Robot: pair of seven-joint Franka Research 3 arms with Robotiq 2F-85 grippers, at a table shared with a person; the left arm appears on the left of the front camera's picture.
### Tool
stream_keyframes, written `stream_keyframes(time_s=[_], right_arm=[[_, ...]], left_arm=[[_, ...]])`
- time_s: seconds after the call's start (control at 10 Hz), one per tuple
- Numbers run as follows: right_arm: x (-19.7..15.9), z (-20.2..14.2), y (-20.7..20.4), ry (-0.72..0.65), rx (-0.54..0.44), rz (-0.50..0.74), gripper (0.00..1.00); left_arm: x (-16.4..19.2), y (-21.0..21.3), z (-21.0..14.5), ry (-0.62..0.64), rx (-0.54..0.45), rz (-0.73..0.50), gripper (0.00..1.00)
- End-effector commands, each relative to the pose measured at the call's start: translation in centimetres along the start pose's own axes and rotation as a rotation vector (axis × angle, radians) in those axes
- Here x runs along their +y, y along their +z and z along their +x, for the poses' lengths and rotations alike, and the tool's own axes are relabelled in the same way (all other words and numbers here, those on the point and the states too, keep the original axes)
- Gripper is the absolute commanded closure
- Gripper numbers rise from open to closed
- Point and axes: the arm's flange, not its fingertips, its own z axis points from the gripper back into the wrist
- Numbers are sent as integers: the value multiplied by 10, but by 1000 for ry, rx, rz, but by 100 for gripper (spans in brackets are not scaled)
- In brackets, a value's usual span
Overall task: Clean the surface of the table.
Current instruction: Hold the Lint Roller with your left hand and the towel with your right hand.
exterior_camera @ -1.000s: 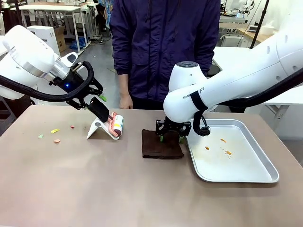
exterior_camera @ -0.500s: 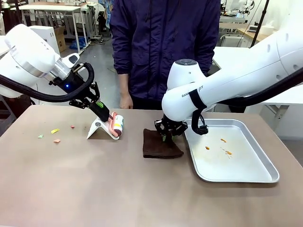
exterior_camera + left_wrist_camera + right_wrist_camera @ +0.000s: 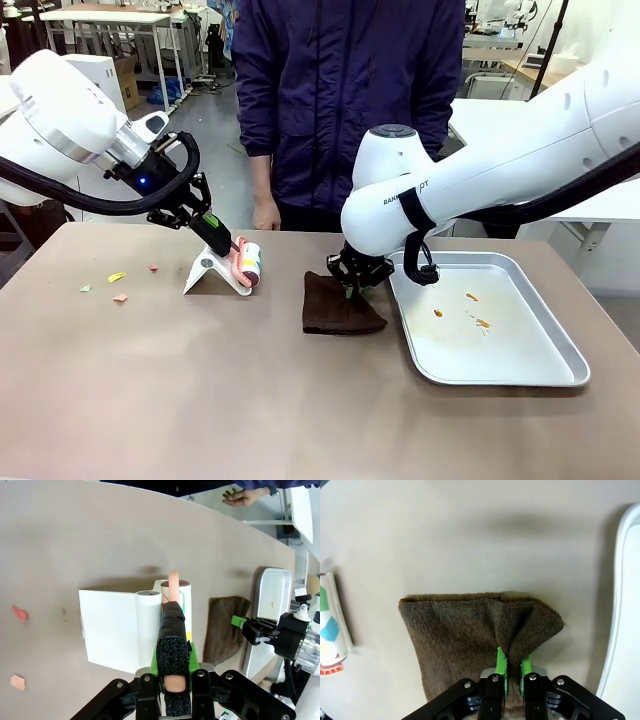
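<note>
Cloth pinched by right pincer; left pincer grips roller handle

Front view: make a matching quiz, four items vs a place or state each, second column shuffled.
1. cloth
2. roller
3. tray
4. paper scraps

A. loose on the table, robot's left
B. pinched by the right gripper
C. handle in the shut left gripper
D. holds orange bits

Pairs: 1-B, 2-C, 3-D, 4-A
</note>
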Motion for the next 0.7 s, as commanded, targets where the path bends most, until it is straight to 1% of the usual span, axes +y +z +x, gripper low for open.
stream_keyframes(time_s=[0.0,0.1,0.2,0.3,0.5,0.6], right_arm=[[-16,-4,-14,-14,37,21,100],[-27,-8,1,5,31,102,100],[-42,-14,23,27,20,218,100],[-58,-19,43,45,13,383,100],[-81,-26,66,128,76,693,100],[-88,-29,72,153,97,776,100]], left_arm=[[-7,5,-3,-3,-1,-20,100],[-8,10,-6,-22,-13,-77,100],[-9,18,-12,-50,-28,-149,100],[-10,27,-19,-79,-29,-220,100],[-9,51,-37,-144,12,-355,100],[-6,61,-43,-155,33,-386,100]])
